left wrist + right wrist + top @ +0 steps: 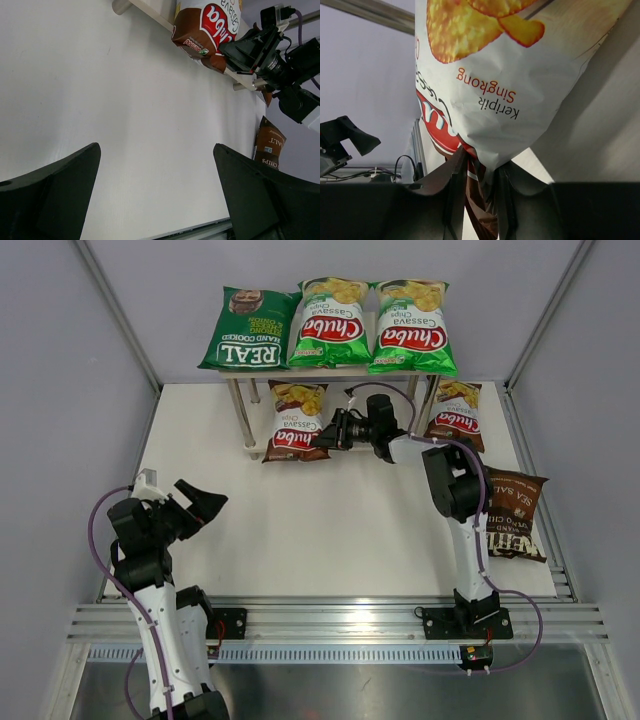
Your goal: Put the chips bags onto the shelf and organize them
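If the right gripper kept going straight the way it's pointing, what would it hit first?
The brown-red Chuba bag on the shelf's lower board; its near end sits between the right gripper's jaws.

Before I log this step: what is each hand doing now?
Left hand: open, empty.
Right hand: edge of the brown-red Chuba bag sits inside it; grip cannot be told.

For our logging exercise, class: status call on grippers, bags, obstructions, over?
Left gripper open. Right gripper astride brown-red Chuba bag on lower shelf, grip unclear. Dark brown bag on table. Nothing blocking.
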`<state>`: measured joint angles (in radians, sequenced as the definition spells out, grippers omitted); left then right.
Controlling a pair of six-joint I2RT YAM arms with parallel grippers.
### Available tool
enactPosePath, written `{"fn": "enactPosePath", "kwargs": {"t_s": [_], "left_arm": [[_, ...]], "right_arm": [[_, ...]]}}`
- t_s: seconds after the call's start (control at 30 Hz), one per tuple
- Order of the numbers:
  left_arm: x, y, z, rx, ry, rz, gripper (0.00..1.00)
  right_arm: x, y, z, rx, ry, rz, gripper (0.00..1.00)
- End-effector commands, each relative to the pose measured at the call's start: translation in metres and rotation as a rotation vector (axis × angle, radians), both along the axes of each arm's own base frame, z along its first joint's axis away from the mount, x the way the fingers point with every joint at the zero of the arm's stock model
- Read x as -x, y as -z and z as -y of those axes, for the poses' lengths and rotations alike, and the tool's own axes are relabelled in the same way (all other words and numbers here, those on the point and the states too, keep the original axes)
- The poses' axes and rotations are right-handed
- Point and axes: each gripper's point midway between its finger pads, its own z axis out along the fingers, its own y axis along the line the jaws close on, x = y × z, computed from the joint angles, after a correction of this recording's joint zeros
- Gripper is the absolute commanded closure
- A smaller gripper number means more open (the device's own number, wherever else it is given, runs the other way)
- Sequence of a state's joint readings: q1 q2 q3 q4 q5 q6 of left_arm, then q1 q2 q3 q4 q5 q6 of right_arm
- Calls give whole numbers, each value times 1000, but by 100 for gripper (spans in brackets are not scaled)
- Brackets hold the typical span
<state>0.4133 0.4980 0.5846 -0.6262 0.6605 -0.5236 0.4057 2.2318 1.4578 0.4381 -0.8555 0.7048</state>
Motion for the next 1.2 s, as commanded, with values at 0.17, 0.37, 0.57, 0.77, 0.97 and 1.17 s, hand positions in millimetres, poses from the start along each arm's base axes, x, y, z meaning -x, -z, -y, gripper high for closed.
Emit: {"fn": "enactPosePath", "kwargs": {"t_s": [0.17, 0.37, 0.57, 0.77, 0.97, 1.17], "left_arm": [[-1, -12, 6, -20, 46, 72, 1], [-2, -12, 6, -16, 48, 76, 1], [-2, -12, 7, -14, 53, 77, 1], [-1, -10, 9, -15, 63, 74, 1], [-2, -10, 11, -13, 72, 76, 1], [-2, -11, 12, -13, 78, 78, 1]], "right_arm": [[-24, 3, -9, 52, 4, -14, 68], [-30, 0, -22, 53, -21, -6, 68], [-32, 3, -44, 66, -45, 6, 68], [-32, 4, -58, 83, -80, 15, 61], [-41, -12, -68, 71, -103, 58, 61], [-39, -15, -72, 102, -130, 67, 57]]}}
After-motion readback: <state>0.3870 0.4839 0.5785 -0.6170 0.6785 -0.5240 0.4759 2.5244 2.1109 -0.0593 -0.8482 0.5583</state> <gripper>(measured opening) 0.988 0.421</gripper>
